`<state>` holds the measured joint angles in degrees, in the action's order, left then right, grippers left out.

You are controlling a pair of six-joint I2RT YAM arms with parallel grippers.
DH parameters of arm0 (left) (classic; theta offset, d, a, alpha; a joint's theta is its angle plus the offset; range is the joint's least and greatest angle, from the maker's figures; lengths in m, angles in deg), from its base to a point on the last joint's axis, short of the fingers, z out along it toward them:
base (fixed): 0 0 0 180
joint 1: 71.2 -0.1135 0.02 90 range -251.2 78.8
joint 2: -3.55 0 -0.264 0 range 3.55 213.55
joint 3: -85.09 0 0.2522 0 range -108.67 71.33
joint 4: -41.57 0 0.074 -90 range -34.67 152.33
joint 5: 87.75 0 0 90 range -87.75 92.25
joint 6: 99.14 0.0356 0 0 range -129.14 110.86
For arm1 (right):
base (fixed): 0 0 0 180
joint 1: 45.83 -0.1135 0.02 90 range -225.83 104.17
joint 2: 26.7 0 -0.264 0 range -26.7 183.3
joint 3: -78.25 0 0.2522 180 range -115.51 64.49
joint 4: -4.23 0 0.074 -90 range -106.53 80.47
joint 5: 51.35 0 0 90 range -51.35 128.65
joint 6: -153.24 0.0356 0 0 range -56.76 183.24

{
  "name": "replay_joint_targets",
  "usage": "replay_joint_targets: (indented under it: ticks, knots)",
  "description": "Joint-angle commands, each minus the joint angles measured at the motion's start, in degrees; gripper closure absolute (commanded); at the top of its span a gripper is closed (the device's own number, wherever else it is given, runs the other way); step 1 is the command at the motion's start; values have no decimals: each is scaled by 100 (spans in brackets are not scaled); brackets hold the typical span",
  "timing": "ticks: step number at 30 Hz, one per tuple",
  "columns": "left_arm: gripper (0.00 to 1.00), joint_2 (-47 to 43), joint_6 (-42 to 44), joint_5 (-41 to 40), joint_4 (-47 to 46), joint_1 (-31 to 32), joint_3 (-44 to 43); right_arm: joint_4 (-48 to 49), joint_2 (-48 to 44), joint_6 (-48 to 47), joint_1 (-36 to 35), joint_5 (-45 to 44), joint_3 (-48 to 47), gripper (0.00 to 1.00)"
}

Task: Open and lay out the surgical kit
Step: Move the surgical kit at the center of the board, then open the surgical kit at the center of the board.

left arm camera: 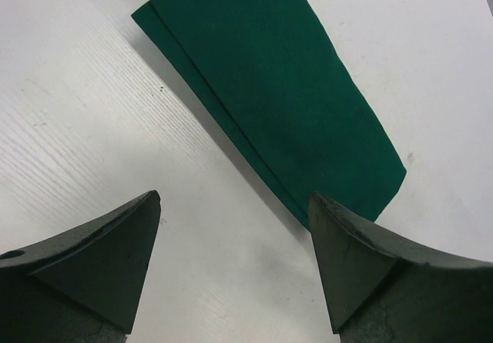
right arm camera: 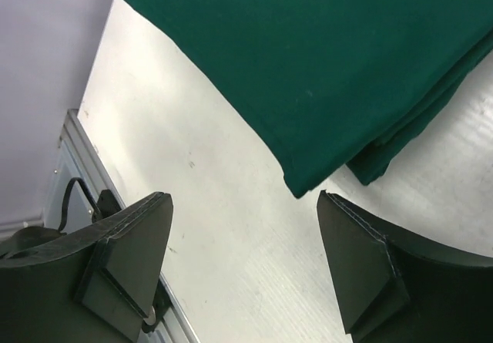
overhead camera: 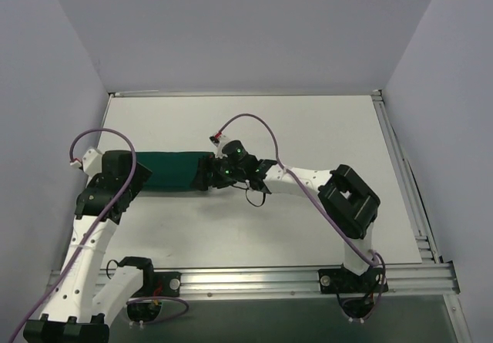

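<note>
On the white table [overhead camera: 308, 127], the dark green cloth wrap [overhead camera: 173, 171] is seen folded shut, just ahead of both grippers and between them. Tray and instruments are not visible, so all the unfolding is judged to be left. The left gripper [left arm camera: 235, 200] and right gripper [right arm camera: 245, 198] are held wide apart, empty. Nothing is seen blocking either.

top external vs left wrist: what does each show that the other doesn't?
Only top external: both arms, the left hand at the left end of the folded green wrap, the right hand at its right end, and the metal rail along the near edge. Only left wrist: the left hand's fingers spread open with nothing between them, and the wrap's stacked layer edges. Both: the wrap lying folded on the white table.
</note>
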<state>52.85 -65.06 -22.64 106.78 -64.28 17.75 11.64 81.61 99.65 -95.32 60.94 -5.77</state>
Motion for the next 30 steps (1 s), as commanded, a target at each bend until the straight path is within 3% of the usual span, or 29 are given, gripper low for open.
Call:
replay_joint_targets:
  ticks: [1,10,15,25,28,30]
  knots:
    - [14,-87,29,-104,50,-33,-328,-94,-240,139,-95,-531,12,23]
    - [14,-122,99,-61,15,-33,-381,-254,-56,25,-183,-857,-146,28]
    - [14,-122,108,-25,-11,-33,-381,-43,181,25,-148,-690,-242,44]
    - [14,-122,178,-34,-55,-33,-399,-139,498,-19,-52,-629,-541,52]
    - [14,-140,187,-17,-73,-33,-407,-78,524,-28,-16,-567,-542,69]
    - [14,-149,213,1,-82,-33,-399,-25,542,-19,19,-515,-559,87]
